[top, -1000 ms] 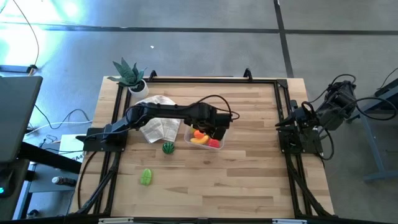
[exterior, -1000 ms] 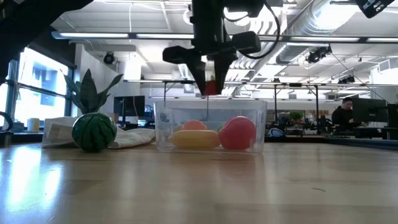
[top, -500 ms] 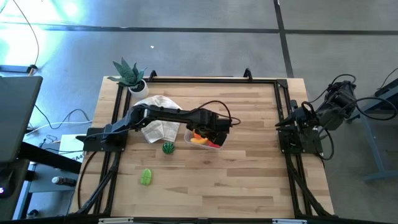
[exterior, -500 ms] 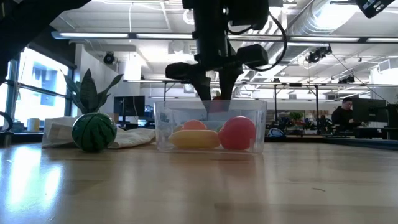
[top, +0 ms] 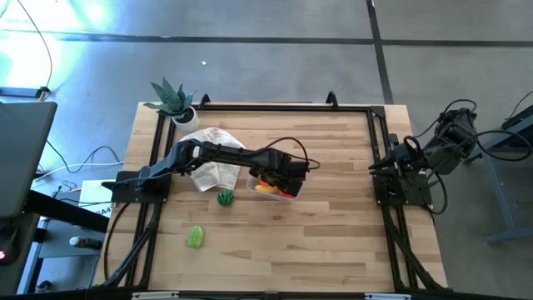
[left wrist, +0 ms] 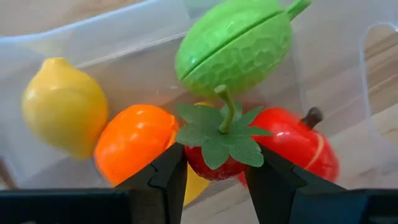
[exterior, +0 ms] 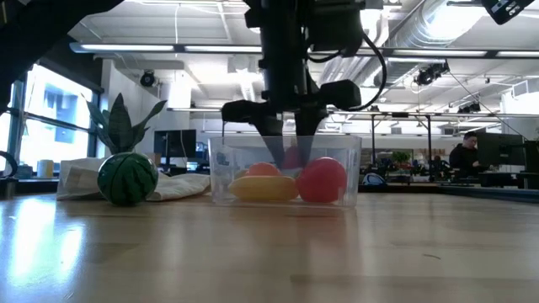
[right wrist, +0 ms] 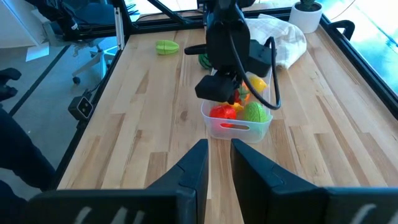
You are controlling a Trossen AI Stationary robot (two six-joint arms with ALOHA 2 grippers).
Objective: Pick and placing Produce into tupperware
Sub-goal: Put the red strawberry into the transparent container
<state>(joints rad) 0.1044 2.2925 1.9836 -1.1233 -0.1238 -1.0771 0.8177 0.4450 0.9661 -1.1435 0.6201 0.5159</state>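
The clear tupperware (top: pixel 268 188) stands mid-table and holds a lemon (left wrist: pixel 62 102), an orange (left wrist: pixel 134 143), a green fruit (left wrist: pixel 233 46) and a red fruit (left wrist: pixel 298 146). My left gripper (left wrist: pixel 216 177) reaches down inside it (exterior: pixel 286 147), shut on a small red fruit with a green leafy cap (left wrist: pixel 214 165). My right gripper (right wrist: pixel 219 165) waits slightly open at the table's right edge, holding nothing. A striped green ball (top: pixel 225 197) and another green fruit (top: pixel 196 237) lie on the table, nearer than the tupperware. My left gripper pinches the small red fruit by its two sides (left wrist: pixel 194 163) just under the leafy cap, between its two fingers. The fingers come from above, pointing down. The fruit sits upright, stem up, below the tupperware's rim; whether it rests on the fruits beneath I cannot tell.
A crumpled white cloth (top: pixel 212 162) lies left of the tupperware, and a potted plant (top: pixel 173 100) stands at the far left corner. A black frame (top: pixel 366 112) runs along the table's edges. Bare wood stretches right of the tupperware.
My left gripper has gone down, still shut on the small red fruit. The fruit was above the tupperware's rim and now sits below it, among the other fruits.
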